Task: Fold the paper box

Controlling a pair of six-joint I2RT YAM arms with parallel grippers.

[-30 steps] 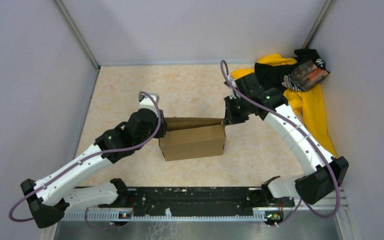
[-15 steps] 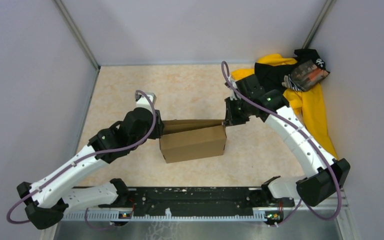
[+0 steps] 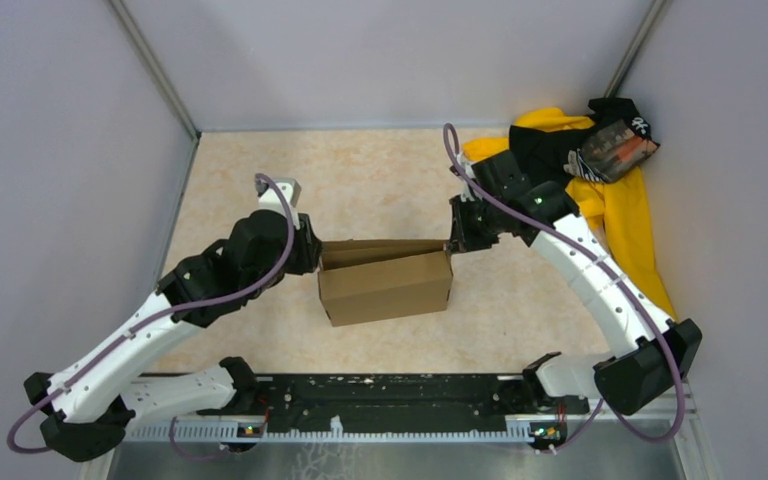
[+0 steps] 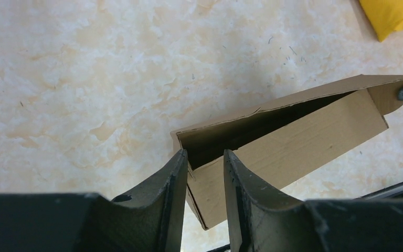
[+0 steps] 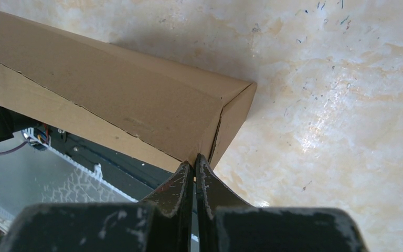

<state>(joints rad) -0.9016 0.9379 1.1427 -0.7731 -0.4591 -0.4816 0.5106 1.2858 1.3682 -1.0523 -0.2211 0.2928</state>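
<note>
The box (image 3: 385, 288) stands at the middle of the bench (image 3: 380, 160), already formed: its walls are up and its long near face is square. Its lid (image 3: 370, 250) is not down yet. It rises off the far wall, with a dark gap under it along the whole length, so what is left, I judge, is to press it shut and tuck its ends in. My right tool (image 5: 194, 160) is fully closed at the box's right end, its tips at the corner seam, pinching the edge of the cardboard there as far as I can tell. My left tool (image 4: 204, 157) is partly open. Its fingers stand by the box's left far corner, with more room between them than the wall fills, so it holds nothing. Against a second ago, my left arm has drawn back to the left, and its tool has come off the box's left end to just beside it. The box and my right arm have hardly shifted.
</note>
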